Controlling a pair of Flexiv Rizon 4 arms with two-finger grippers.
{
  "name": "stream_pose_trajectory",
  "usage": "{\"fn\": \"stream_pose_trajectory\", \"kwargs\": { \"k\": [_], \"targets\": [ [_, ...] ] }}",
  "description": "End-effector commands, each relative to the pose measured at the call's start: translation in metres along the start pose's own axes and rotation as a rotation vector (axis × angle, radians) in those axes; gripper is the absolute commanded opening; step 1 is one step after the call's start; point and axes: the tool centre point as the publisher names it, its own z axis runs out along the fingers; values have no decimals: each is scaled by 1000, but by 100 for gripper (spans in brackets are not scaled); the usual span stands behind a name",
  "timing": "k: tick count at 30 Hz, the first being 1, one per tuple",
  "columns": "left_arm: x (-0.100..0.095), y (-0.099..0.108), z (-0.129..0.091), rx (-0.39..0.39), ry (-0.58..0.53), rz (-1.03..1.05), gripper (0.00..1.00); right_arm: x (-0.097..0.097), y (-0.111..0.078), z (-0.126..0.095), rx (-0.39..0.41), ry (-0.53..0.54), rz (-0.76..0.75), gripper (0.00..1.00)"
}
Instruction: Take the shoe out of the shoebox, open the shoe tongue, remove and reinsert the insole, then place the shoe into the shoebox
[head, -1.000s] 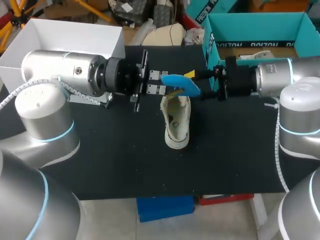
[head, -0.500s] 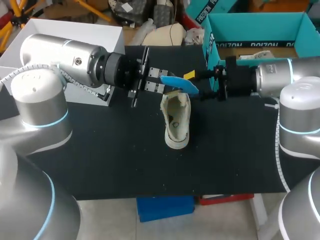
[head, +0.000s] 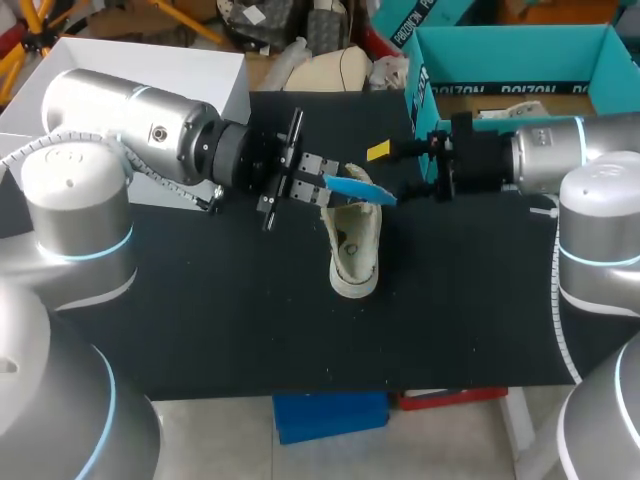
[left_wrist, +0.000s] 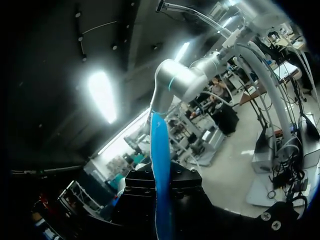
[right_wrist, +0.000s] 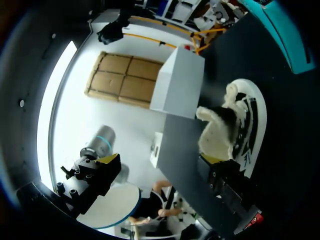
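Head view: shoe (head: 355, 250) outside teal shoebox (head: 500, 55), blue insole (head: 358, 188) between left fingers (head: 316, 164)

Shoe (head: 352, 245) – cream woven cloth, matt, fleecy lining at the tongue, smooth rubbery sole edge. Insole (head: 352, 186) – blue, smooth, faint sheen. Table (head: 230, 330): black, matt, lightly speckled. Left arm (head: 120, 115) and right arm (head: 548, 152): silver metal, satin finish. Shoebox (head: 500, 50): teal card, matt.

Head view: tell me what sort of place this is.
Likely a robotics test bench: the left arm and right arm meet over a black table, handling a shoe and its blue insole near a teal shoebox.
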Motion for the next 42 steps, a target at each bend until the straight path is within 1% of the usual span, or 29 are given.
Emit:
{"fn": "stream_pose_trajectory", "kwargs": {
  "k": [1, 2, 4, 5, 7, 8, 9, 10, 11, 12, 13, 14, 15, 16, 17, 18, 20, 21, 22, 24, 26, 27, 29, 30, 31, 36, 37, 39, 42],
  "targets": [
    [36, -6, 0, -38, -49, 30, 0, -1, -1, 2, -3, 0, 0, 100],
    [42, -5, 1, -81, -42, 74, 0, -1, -1, 2, -3, 0, 0, 100],
    [54, -2, 2, -59, -61, 82, 0, -1, -1, 2, -3, 0, 0, 100],
    [59, 0, 3, -96, -51, 132, 0, -1, -1, 2, -3, 0, 0, 100],
    [67, 3, 4, -90, -62, 149, 0, -1, -1, 2, -3, 0, 0, 100],
    [71, 3, 3, -132, -61, 208, 0, -1, -1, 2, -3, 0, 0, 100],
    [72, 6, 2, -94, -76, 208, 0, -1, -1, 2, -3, 0, 0, 100],
    [76, 8, 2, -84, -74, 214, 0, -1, -1, 2, -3, 0, 0, 100],
    [80, 10, 3, -117, -68, 256, 0, -1, -1, 2, -3, 0, 0, 100],
    [84, 13, 2, -89, -84, 264, 0, -1, -1, 2, -3, 0, 0, 100],
    [87, 17, 2, -96, -88, 293, 0, -1, -1, 2, -3, 0, 0, 100],
    [92, 21, 2, -135, -84, 333, 0, -1, -1, 2, -3, 0, 0, 100],
    [96, 25, 2, -109, -97, 345, 0, -1, -1, 2, -3, 0, 0, 100],
    [99, 30, 2, -103, -96, 361, 0, -1, -1, 2, -3, 0, 0, 100],
    [101, 36, 2, -134, -82, 393, 0, -1, -1, 2, -3, 0, 0, 100],
    [103, 41, 2, -108, -91, 410, 0, -1, -1, 2, -3, 0, 0, 100],
    [104, 47, 3, -140, -74, 471, 0, -1, -1, 2, -3, 0, 0, 100],
    [104, 52, 3, -116, -80, 476, 0, -1, -1, 2, -3, 0, 0, 100],
    [105, 58, 4, -152, -64, 514, 0, -1, -1, 2, -3, 0, 0, 100],
    [106, 67, 6, -136, -65, 542, 0, -1, -1, 2, -3, 0, 0, 100],
    [108, 74, 9, -139, -52, 588, 0, -1, -1, 2, -3, 0, 0, 100],
    [110, 80, 10, -166, -31, 638, 0, -1, -1, 2, -3, 0, 0, 100],
    [110, 88, 11, -158, -29, 649, 0, -1, -1, 2, -3, 0, 0, 100],
    [110, 92, 11, -184, -13, 681, 0, -1, -1, 2, -3, 0, 0, 100],
    [111, 97, 11, -183, -12, 696, 0, -1, -1, 2, -3, 0, 0, 100],
    [109, 112, 6, -233, -4, 775, 0, -1, -1, 2, -3, 0, 0, 100],
    [109, 116, 3, -223, -12, 773, 0, -1, -1, 2, -3, 0, 0, 100],
    [109, 123, 0, -246, -6, 798, 0, -1, -1, 2, -3, 0, 0, 100],
    [110, 134, -7, -245, -6, 835, 0, -1, -1, 2, -3, 0, 0, 100]
  ]
}}
